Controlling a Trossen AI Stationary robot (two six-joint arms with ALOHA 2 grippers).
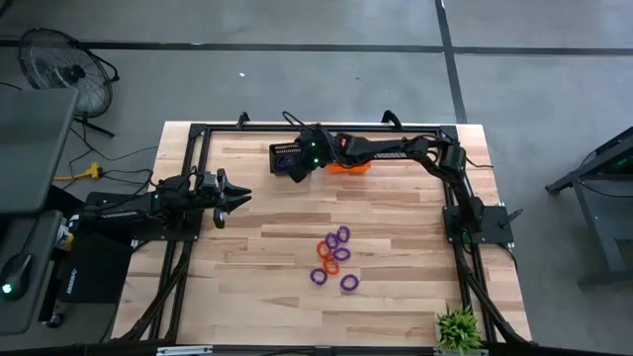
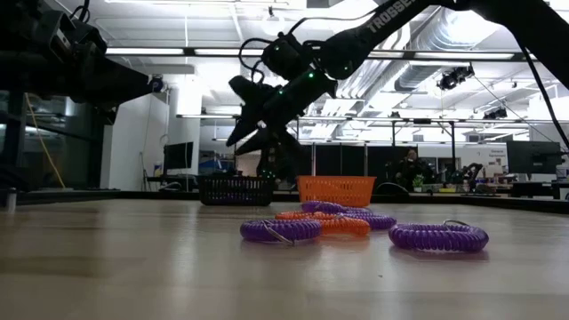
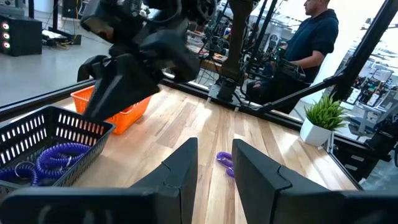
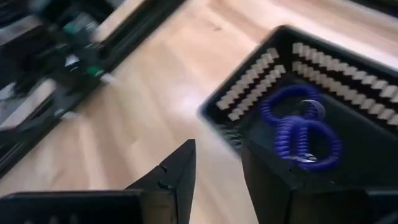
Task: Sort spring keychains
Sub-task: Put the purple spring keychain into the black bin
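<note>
The spring keychains [image 1: 334,259] lie mostly in a loose cluster near the middle of the table [image 1: 257,237], purple and orange coils mixed, some touching one another and one purple loop a little apart. A few purple ones [image 4: 301,132] already sit in the black basket [image 1: 288,157] at the far edge, which stands just beside the orange basket [image 1: 350,167]. The right gripper [image 1: 300,168] hangs over the near edge of the black basket, its fingers a narrow gap apart with nothing between them, so the step in hand looks like the end of a drop-off of a purple coil. The left gripper [image 1: 237,198] waits above the table's left side, well apart from the cluster, its fingers also slightly parted and empty. By my reading the sorting is partly done, with about seven coils left on the wood. The next move would call for the right arm to travel to the cluster, pick a coil that sits free of its neighbours, open wider over it, and close on one side of the loop. Where coils overlap, a grasp could drag a second one along, possibly of the wrong colour.
</note>
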